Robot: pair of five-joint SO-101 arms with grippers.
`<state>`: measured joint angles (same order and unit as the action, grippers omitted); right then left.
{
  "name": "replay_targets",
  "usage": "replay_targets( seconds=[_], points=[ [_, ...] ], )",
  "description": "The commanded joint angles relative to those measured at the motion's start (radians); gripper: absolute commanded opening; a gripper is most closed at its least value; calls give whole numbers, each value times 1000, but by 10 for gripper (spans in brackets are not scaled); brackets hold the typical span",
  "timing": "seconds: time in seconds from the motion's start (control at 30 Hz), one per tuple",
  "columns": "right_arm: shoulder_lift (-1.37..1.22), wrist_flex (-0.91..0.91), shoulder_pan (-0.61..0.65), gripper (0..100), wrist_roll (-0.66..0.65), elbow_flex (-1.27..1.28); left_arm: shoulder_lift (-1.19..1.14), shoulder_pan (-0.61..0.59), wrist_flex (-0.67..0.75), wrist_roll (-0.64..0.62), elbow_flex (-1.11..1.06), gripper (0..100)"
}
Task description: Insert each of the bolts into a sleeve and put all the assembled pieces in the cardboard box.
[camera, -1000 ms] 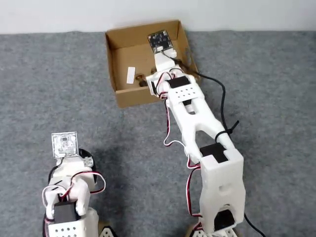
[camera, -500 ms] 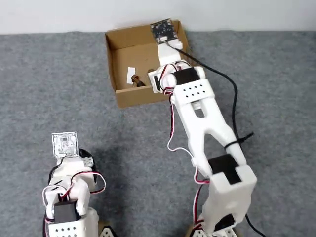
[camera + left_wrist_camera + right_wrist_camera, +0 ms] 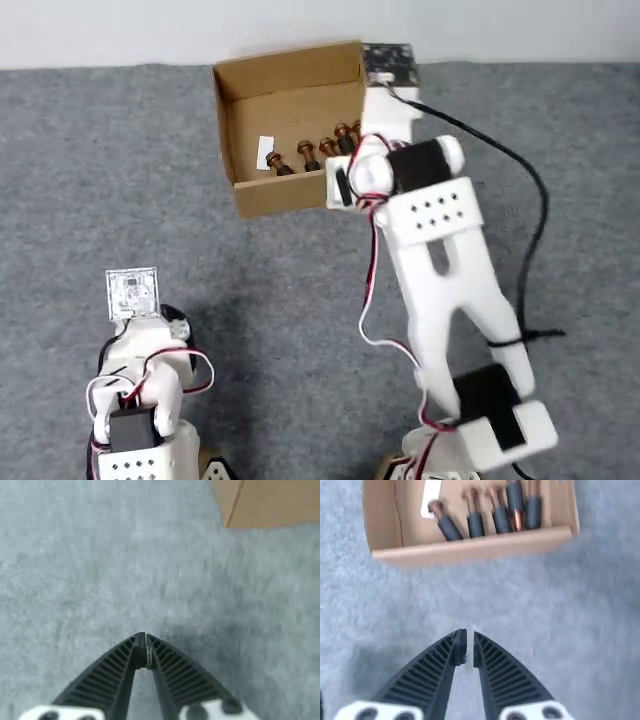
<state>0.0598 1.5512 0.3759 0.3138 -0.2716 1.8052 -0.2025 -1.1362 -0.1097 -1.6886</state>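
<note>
The cardboard box (image 3: pixel 290 62) stands open at the back of the table. Several assembled pieces (image 3: pixel 305 152), copper bolts in dark sleeves, lie in a row along its near wall. In the right wrist view the same assembled pieces (image 3: pixel 475 522) lie inside the box (image 3: pixel 470 549). My right gripper (image 3: pixel 468 647) hovers over the carpet just outside that near wall, shut with nothing between its fingers. My left gripper (image 3: pixel 145 645) is shut and empty above bare carpet, far from the box, whose corner (image 3: pixel 270 502) shows ahead.
A white label (image 3: pixel 264 152) lies on the box floor. The right arm (image 3: pixel 440 260) stretches from the front edge to the box's right corner, trailing a black cable (image 3: pixel 530 190). The left arm (image 3: pixel 140 400) sits folded at the front left. Grey carpet (image 3: pixel 120 180) covers the table.
The right arm has pulled back out of the box and swung to the right, uncovering the row of assembled pieces. The left arm has not moved.
</note>
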Motion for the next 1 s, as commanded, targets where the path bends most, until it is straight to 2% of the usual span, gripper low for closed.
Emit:
replay_targets(
  seconds=[0.0, 0.23, 0.47, 0.67, 0.97],
  points=[
    [111, 105, -50, 9, 35, -23, 9, -3, -112, -6, 5, 6],
    [229, 243, -142, 9, 37, -5, 11, -3, -123, -6, 5, 6],
    [493, 228, -226, 9, 37, 341, 11, -5, -123, -6, 5, 6],
    [797, 54, -323, 9, 28, 704, 11, -5, -123, -6, 5, 6],
    [1119, -297, -444, 9, -120, 1224, 11, -5, -123, -6, 5, 6]
  ],
)
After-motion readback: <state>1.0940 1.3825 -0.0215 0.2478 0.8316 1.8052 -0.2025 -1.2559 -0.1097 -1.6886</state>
